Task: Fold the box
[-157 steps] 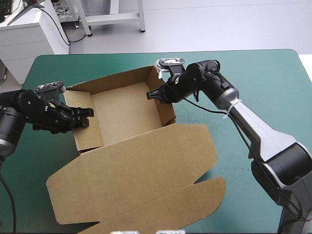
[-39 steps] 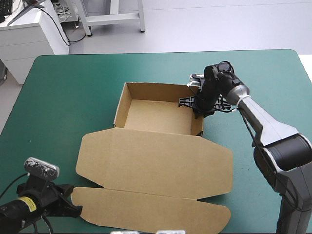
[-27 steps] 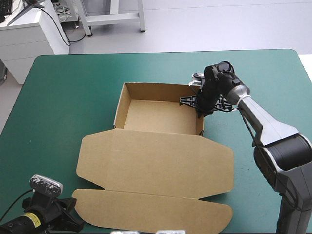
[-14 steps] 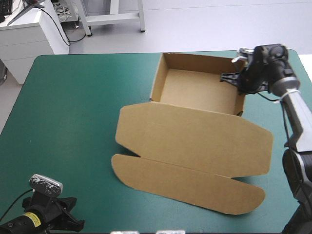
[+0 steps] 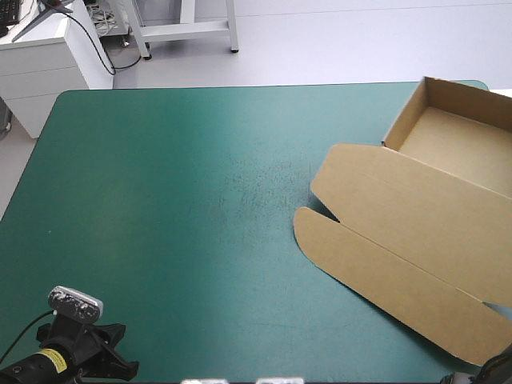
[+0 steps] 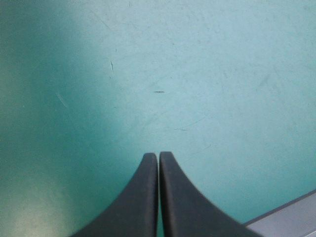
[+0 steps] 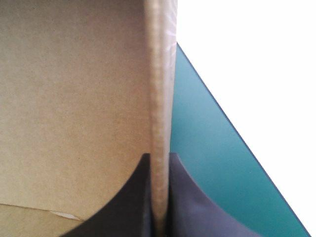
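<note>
**Box-folding task, late stage.** The box [image 5: 416, 220] is shown at the table's far right corner, well apart from the left gripper. Its tray [image 5: 460, 132] is already formed, with walls raised, and is cut off at the high view's right side. The lid [image 5: 400, 200] and its flap [image 5: 376, 276] are spread flat over the teal-green cover [image 5: 176, 200]. Whether the tray's base lies fully on the cover cannot be told.

The right gripper [image 7: 159, 157] is clenched on one upright wall [image 7: 159, 74] of the tray. The board's edge is pinched between the two black fingers, with the tray's inside to one side and the cover to the other. The table's edge [image 7: 229, 127] is seen close beyond. This gripper is not shown in the high view. The left gripper [image 6: 158, 154] is closed on nothing, its fingers met in a pointed arch above bare cover at the table's near left corner.

The step in hand is judged to be the setting-aside of the formed tray by its wall. For this to be done well, the pinch should be firm and square to the board, so that the wall is neither creased nor pulled out of its tuck. The tray should be carried low and level, so that the lid is slid rather than buckled. Because the table's edge is close, the wall should be let go only once the whole base is borne by the cover; otherwise the box may tip off. The left gripper is best left parked, clear of the lid.
</note>
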You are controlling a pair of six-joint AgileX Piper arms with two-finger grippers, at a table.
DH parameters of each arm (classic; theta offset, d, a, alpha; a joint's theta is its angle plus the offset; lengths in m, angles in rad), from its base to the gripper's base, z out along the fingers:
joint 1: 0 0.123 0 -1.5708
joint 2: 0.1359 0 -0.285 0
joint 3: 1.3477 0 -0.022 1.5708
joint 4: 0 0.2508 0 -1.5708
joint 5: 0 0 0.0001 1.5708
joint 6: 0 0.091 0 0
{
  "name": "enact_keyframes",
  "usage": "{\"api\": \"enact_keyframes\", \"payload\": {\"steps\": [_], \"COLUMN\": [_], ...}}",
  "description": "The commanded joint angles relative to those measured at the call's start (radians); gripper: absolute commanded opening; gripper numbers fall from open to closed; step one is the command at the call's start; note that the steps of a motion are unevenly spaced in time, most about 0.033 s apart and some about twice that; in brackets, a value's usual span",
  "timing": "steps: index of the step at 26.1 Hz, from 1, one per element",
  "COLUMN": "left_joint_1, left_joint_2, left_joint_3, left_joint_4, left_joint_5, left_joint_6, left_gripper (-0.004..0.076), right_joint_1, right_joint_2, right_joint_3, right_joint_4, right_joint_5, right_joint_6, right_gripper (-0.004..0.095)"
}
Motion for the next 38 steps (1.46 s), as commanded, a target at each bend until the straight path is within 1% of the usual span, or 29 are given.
{"api": "enact_keyframes", "payload": {"steps": [1,4,6,8,13,14,19,20,23,25,26,27,28,32,34,38], "left_joint_1": [-0.001,-0.001,-0.001,-0.001,-0.001,-0.001,-0.001,-0.001,-0.001,-0.001,-0.001,-0.001,-0.001,-0.001,-0.001,-0.001], "left_joint_2": [0.01,0.01,0.01,0.01,0.01,0.01,0.01,0.01,0.01,0.01,0.01,0.01,0.01,0.01,0.01,0.01], "left_joint_3": [-0.022,-0.022,-0.022,-0.022,-0.022,-0.022,-0.022,-0.022,-0.022,-0.022,-0.022,-0.022,-0.022,-0.022,-0.022,-0.022], "left_joint_4": [-0.02,-0.02,-0.02,-0.02,-0.02,-0.02,-0.02,-0.02,-0.02,-0.022,-0.022,-0.022,-0.022,-0.024,-0.024,-0.024], "left_joint_5": [-0.054,-0.054,-0.054,-0.054,-0.054,-0.054,-0.054,-0.054,-0.054,-0.054,-0.054,-0.054,-0.054,-0.054,-0.054,-0.054], "left_joint_6": [-0.009,-0.009,-0.009,-0.009,-0.009,-0.009,-0.009,-0.009,-0.009,-0.005,-0.007,-0.007,-0.007,-0.007,-0.007,-0.007], "left_gripper": [-0.0008,-0.0008,-0.0008,-0.0008,-0.0008,-0.0008,-0.0008,-0.0008,-0.0008,-0.0008,-0.0008,-0.0008,-0.0008,-0.0008,-0.0008,-0.0008], "right_joint_1": [-0.068,-0.07,-0.07,-0.07,-0.07,-0.07,-0.07,-0.07,-0.07,-0.07,-0.07,-0.067,-0.056,0.008,0.082,0.281], "right_joint_2": [-0.028,-0.019,-0.015,-0.011,-0.006,-0.006,-0.049,-0.076,-0.149,-0.23,-0.279,-0.332,-0.397,-0.548,-0.632,-0.8], "right_joint_3": [-0.029,-0.029,-0.029,-0.029,-0.029,-0.029,-0.029,-0.029,-0.029,-0.019,0.004,0.034,0.077,0.194,0.272,0.445], "right_joint_4": [0.059,0.06,0.068,0.067,0.067,0.067,0.067,0.077,0.153,0.224,0.26,0.277,0.28,0.275,0.275,0.27], "right_joint_5": [-0.007,-0.009,-0.011,0.006,0.006,0.006,0.006,0.006,0.006,0.006,0.006,0.006,0.006,0.006,0.006,0.006], "right_joint_6": [-0.021,-0.028,-0.022,-0.021,-0.031,-0.036,-0.054,-0.095,-0.168,-0.178,-0.208,-0.221,-0.229,-0.231,-0.231,-0.231], "right_gripper": [-0.0019,-0.0013,0.0014,0.0089,0.0345,0.0352,0.0351,0.0349,0.0329,0.0207,0.0074,-0.0017,0.0005,0.0003,0.0003,0.0003]}}
